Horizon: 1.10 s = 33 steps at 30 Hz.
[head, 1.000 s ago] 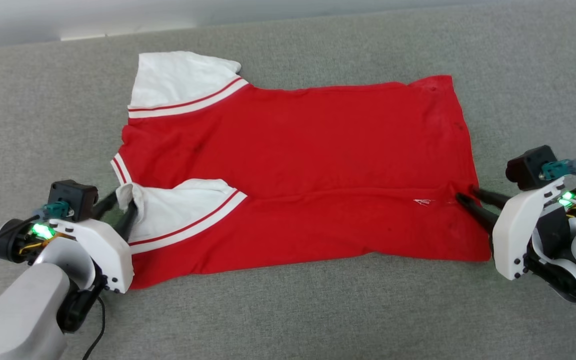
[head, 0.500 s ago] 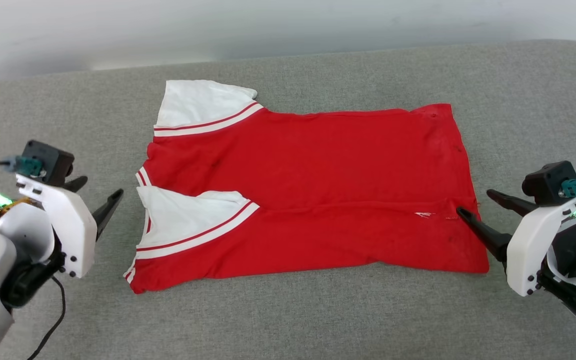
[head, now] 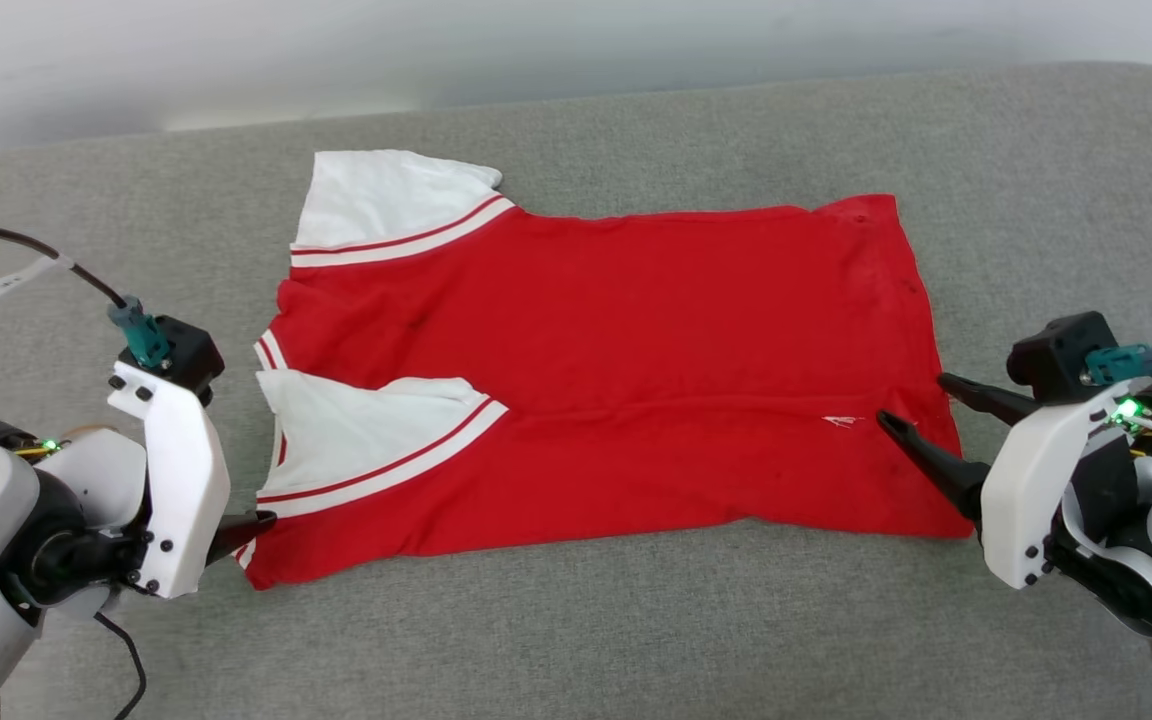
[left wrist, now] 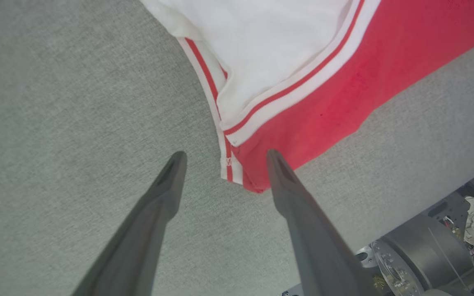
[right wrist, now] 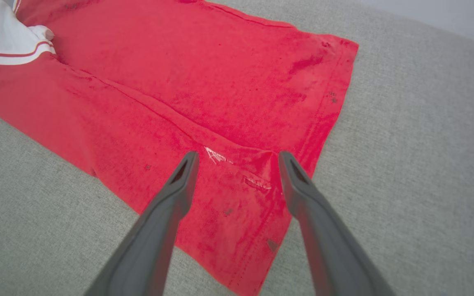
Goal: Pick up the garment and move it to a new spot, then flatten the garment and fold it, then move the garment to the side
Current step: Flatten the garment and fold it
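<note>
On the grey cushion [head: 576,620] the shirt [head: 636,340] lies spread out, collar end toward the left arm and hem toward the right arm. The near long side looks folded in, with the near white sleeve [head: 366,430] on top. The far sleeve [head: 386,200] lies flat and unfolded.

Left tool [left wrist: 225,154]: fingers apart, straddling the near left corner where the striped trim [left wrist: 224,160] meets red cloth. Nothing is gripped.

Right tool [right wrist: 238,154]: fingers apart at the hem, either side of the fold ridge, by a small white mark [right wrist: 214,155]. Nothing is gripped.

Risks, as judged:
- The corner is layered. A shallow pinch may catch the trim or the top layer alone, and the fold would then open on lifting.
- A low approach may snag the cushion's cloth or push the corner away.
- If one tool lifts sooner or higher than the other, the shirt skews and the near sleeve slides off.
- Closing on the ridge may bunch the hem.
</note>
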### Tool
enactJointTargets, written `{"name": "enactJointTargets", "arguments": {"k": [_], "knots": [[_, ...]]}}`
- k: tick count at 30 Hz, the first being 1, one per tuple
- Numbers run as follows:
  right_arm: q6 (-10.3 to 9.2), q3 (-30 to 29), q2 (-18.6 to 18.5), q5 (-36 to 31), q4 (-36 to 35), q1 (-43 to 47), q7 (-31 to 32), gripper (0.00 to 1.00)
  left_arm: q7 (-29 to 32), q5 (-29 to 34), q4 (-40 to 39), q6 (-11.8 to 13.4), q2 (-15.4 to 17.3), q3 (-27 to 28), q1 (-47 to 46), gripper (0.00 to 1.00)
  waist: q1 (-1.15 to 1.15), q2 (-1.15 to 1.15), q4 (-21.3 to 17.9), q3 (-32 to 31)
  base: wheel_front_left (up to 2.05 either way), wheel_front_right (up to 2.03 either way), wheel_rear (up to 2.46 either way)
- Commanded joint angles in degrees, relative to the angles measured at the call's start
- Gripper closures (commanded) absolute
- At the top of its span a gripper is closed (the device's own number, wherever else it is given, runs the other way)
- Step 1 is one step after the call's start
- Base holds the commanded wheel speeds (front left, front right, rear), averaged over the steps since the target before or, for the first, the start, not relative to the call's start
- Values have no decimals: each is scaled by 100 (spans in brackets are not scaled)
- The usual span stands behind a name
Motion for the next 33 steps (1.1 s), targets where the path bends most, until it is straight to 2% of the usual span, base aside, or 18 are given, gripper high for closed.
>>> {"name": "enactJointTargets", "arguments": {"k": [1,12,13,14,21,24,28,33], "knots": [[-3,27,46,-28,-7,-91,22,0,55,-66,37,40,-36,-19,-22,0,0,0,-54,62,0,0,0],[-3,268,209,2,194,-393,20,0,173,245,677,-68,-313,-598,203,0,0,0,-225,286,0,0,0],[-4,279,212,8,217,-425,12,0,156,249,728,-72,-332,-625,211,77,0,0,-230,290,0,0,0],[-4,300,207,15,232,-449,6,0,120,247,773,-82,-355,-638,216,100,0,0,-233,287,0,0,0],[-4,342,-83,105,222,-761,271,0,-57,150,621,-171,-320,-613,103,100,0,0,-187,135,0,0,0],[-3,492,-372,169,87,-1031,724,0,-111,163,417,-187,-176,-617,-38,100,0,0,-134,49,0,0,0],[-3,836,-773,438,-89,-1320,1648,0,-165,170,147,-190,-43,-604,-160,100,0,0,-77,-9,0,0,0],[-3,1169,-1035,1065,-191,-1573,2711,0,-240,138,-146,-190,23,-534,-295,100,0,0,4,70,0,0,0]]}}
